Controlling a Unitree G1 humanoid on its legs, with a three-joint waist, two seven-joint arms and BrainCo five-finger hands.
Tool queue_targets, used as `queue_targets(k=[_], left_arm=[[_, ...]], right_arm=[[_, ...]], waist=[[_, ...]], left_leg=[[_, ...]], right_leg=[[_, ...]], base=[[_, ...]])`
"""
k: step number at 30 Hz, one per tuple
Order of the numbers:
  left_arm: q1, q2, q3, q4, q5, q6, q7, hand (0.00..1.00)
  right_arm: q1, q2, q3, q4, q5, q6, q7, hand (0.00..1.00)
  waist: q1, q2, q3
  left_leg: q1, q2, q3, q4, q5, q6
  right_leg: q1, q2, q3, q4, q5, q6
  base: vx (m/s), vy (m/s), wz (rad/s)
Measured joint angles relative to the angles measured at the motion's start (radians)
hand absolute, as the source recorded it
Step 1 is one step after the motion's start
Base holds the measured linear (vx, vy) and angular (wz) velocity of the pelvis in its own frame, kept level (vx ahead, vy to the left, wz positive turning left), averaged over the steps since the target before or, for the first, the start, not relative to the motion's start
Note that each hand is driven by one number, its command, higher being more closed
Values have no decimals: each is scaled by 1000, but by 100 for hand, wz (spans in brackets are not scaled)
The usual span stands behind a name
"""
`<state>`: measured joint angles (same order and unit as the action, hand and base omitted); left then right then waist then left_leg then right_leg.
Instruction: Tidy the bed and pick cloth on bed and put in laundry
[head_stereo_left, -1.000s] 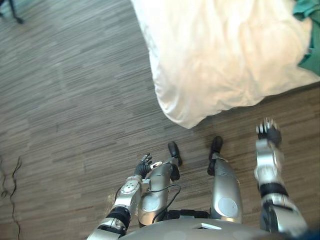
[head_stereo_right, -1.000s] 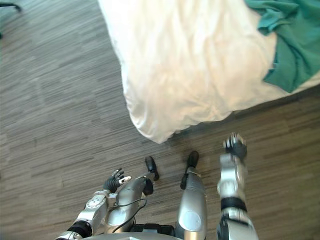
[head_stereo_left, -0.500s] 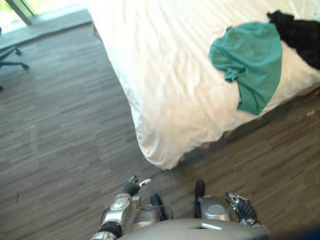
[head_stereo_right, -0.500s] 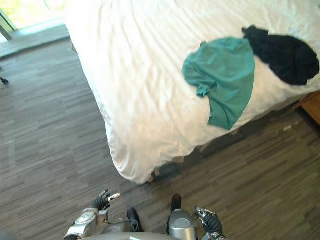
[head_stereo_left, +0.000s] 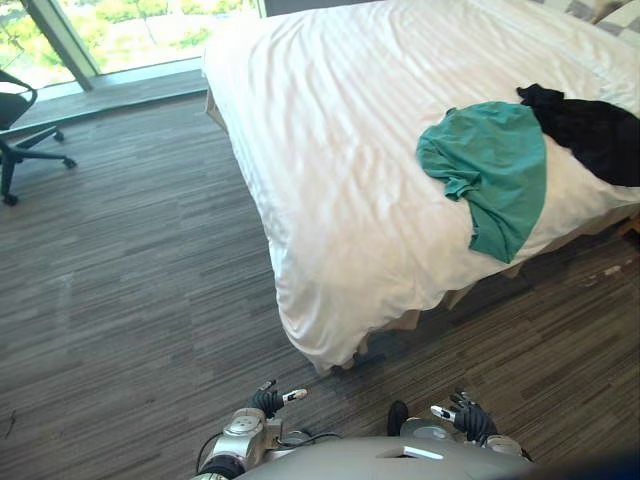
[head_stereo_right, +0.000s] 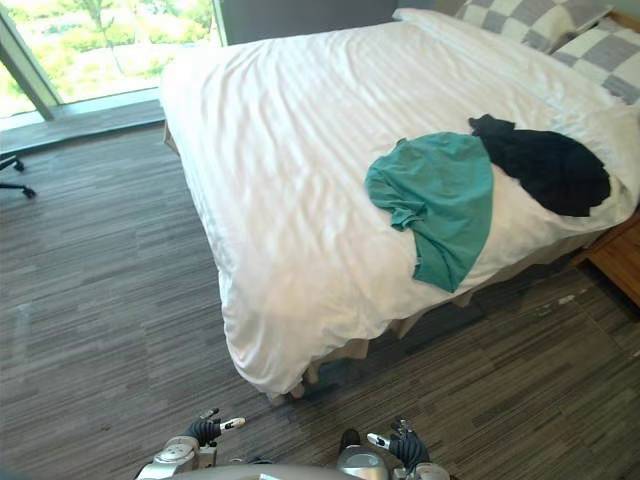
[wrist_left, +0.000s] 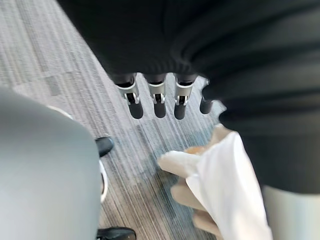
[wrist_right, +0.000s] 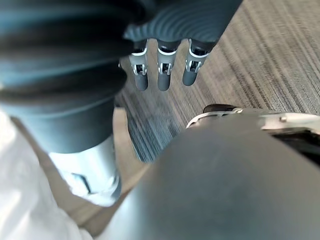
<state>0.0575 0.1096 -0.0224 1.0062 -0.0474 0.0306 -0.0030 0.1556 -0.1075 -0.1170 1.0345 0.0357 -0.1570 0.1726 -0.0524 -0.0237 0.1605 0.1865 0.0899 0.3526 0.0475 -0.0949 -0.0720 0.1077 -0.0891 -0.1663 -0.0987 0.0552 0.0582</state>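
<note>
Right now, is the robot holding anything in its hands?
No. Left robot hand and right robot hand are open and empty; the green cloth and black cloth lie on the bed.

A white-sheeted bed (head_stereo_right: 290, 150) stands on a dark, striped wood-look floor (head_stereo_right: 100, 300). Left of the bed, a tall window (head_stereo_right: 120, 40) admits bright daylight, with an office chair (head_stereo_left: 14, 120) near it. Checked pillows (head_stereo_right: 540, 22) lie at the bed's head. Possibly a wooden nightstand (head_stereo_right: 620, 260) is beside the bed.

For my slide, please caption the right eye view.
Teal cloth beside black cloth on a white bed.
</note>
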Motion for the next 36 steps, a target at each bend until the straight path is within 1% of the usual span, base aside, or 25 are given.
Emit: queue_targets(k=[1, 3, 4, 5, 6, 7, 8, 10, 11, 15, 18, 19, 20, 21, 23, 24, 26, 28, 29, 30, 31, 32, 33, 34, 36], left_arm=[[-1, -7, 26, -2, -1, -13, -3, 0], [1, -18, 43, -2, -22, -30, -2, 0], [2, -22, 43, -1, -23, -37, -1, 0], [0, -30, 39, 0, -33, -37, -4, 0], [-2, -32, 34, 1, -43, -37, -6, 0], [-5, -31, 24, 26, -43, -36, -14, 0], [-6, -19, 11, 46, -43, -36, -20, 0], [-18, -13, 3, 48, -51, -36, -21, 0], [-27, -11, 0, 51, -52, -38, -22, 0], [-44, -9, -7, 76, -128, -41, -23, 0], [-46, -17, 17, 75, -138, -42, -22, 0], [-48, -20, 42, 71, -138, -45, -21, 0], [-48, -21, 45, 71, -138, -45, -21, 0], [-41, -30, 46, 69, -141, -43, -19, 0], [-37, -30, 46, 69, -162, -39, -14, 0], [-38, -27, 49, 67, -169, -34, -12, 0], [-36, -25, 73, 66, -170, -25, -10, 0], [-40, -13, 75, 65, -172, -17, -7, 0], [-31, -15, 80, 61, -175, -16, 2, 0], [-33, -25, 82, 58, -175, -16, 4, 0], [-33, -22, 82, 59, -175, -14, 4, 0], [-25, -28, 77, 58, -175, -14, 6, 0], [-17, -27, 72, 58, -174, -15, 6, 0], [-4, -10, 74, 48, -175, -17, 8, 0], [0, -10, 73, 51, -173, -15, 9, 0]], right_arm=[[-10, -15, 15, 20, -1, -1, 5, 0], [-36, -29, 39, 39, -6, -15, 34, 0], [-47, -45, 48, 45, -12, -22, 47, 0], [-52, -68, 50, 42, -11, -35, 59, 0], [-52, -76, 49, 40, -9, -43, 61, 0], [-51, -76, 47, 43, 10, -46, 59, 0], [-19, -62, 46, 44, 44, -45, 58, 0], [7, -48, 39, 43, 115, -46, 58, 0], [11, -38, 30, 43, 147, -47, 60, 0], [23, -16, 4, 23, 187, -97, 84, 0], [42, 0, 3, -29, 199, -131, 103, 0], [44, 12, -2, -46, 199, -131, 104, 0], [44, 14, -5, -49, 199, -131, 104, 0], [51, 19, -22, -76, 205, -132, 106, 0], [54, 19, -26, -78, 208, -113, 99, 0], [59, 22, -24, -78, 209, -105, 99, 0], [62, 24, -19, -76, 217, -104, 100, 0], [58, 23, 12, -72, 215, -105, 100, 0], [35, 21, 6, -65, 211, -102, 103, 0], [18, -3, -8, -64, 211, -102, 97, 0], [-6, -7, -19, -56, 208, -98, 83, 0], [4, -2, -22, -59, 197, -99, 80, 0], [11, 5, -21, -59, 191, -98, 81, 0], [29, 21, -17, -59, 181, -99, 82, 0], [28, 19, -13, -58, 176, -103, 87, 0]], waist=[[16, -6, 0], [41, 3, 1], [46, 21, -4], [43, 59, -8], [38, 79, -8], [27, 83, -9], [6, 52, -9], [2, 41, -8], [-2, 23, -12], [-16, 15, -5], [-17, 4, 24], [-13, 1, 32], [-16, 2, 33], [-25, 26, 40], [-37, 23, 39], [-37, 14, 36], [-41, 4, 29], [-20, -24, 20], [3, -4, 19], [-1, 33, 33], [-4, 31, 48], [-14, 40, 47], [-13, 29, 41], [-2, -4, 20], [15, -5, 17]], left_leg=[[-22, -1, -84, 64, -18, 20], [-53, -5, -192, 149, -70, 32], [-62, -4, -256, 169, -110, 37], [-55, 13, -306, 161, -180, 31], [-51, 27, -309, 151, -223, 23], [-38, 31, -263, 155, -234, 37], [-22, 13, -238, 158, -241, 30], [-11, 9, -190, 168, -251, 23], [-12, 3, -166, 173, -250, 25], [-8, -18, -94, 180, -258, 34], [35, -26, -4, 162, -261, 46], [43, -19, 28, 163, -265, 54], [45, -18, 31, 162, -265, 54], [64, 0, 75, 139, -257, 58], [83, 12, 99, 133, -255, 57], [92, 3, 106, 131, -257, 51], [83, -11, 99, 145, -242, 55], [36, -32, 97, 190, -203, 122], [49, -31, 90, 87, -200, 127], [75, -2, 108, 51, -207, 74], [80, 9, 136, 53, -200, 68], [98, 24, 143, 59, -197, 55], [112, 17, 144, 57, -193, 47], [114, -3, 148, 68, -188, 41], [109, 12, 146, 117, -181, 40]], right_leg=[[-19, 2, 69, 3, 11, -1], [-59, 17, 195, 1, 30, 0], [-88, 36, 264, -3, 42, 6], [-121, 81, 330, -3, 48, 14], [-136, 102, 351, -3, 49, 16], [-140, 108, 387, 3, 53, 28], [-139, 104, 409, 2, 81, 18], [-153, 111, 453, 3, 100, 22], [-166, 114, 482, 3, 113, 27], [-212, 127, 549, 27, 147, 35], [-222, 149, 464, 46, 175, -9], [-224, 141, 403, 50, 129, -56], [-226, 138, 386, 54, 117, -65], [-250, 135, 294, 110, 43, -80], [-283, 126, 210, 286, 29, -92], [-274, 120, 157, 310, -16, -81], [-274, 133, 167, 274, 21, -72], [-261, 130, 197, 163, 115, -85], [-238, 130, 138, 79, 56, -100], [-261, 136, 65, 136, 10, -111], [-313, 102, 4, 327, -51, -141], [-333, 47, -57, 560, -150, -118], [-312, 29, -64, 581, -156, -104], [-277, 32, -45, 527, -190, -80], [-213, 58, -10, 409, -172, -85]], base=[[12, -69, -127], [-16, -68, -185], [-75, -32, -242], [-91, 3, -192], [-71, 58, -177], [-43, 73, -111], [-35, 104, -94], [-4, 100, -80], [15, 91, -79], [31, 74, -76], [-16, 45, -86], [-33, -11, -48], [-33, -5, -63], [4, 18, -51], [72, 9, -38], [112, 21, -36], [86, 23, -58], [2, -48, -106], [-60, -63, -119], [-27, -36, -107], [80, -29, -44], [149, -35, -27], [189, -67, -34], [154, -60, -53], [104, -117, -68]])
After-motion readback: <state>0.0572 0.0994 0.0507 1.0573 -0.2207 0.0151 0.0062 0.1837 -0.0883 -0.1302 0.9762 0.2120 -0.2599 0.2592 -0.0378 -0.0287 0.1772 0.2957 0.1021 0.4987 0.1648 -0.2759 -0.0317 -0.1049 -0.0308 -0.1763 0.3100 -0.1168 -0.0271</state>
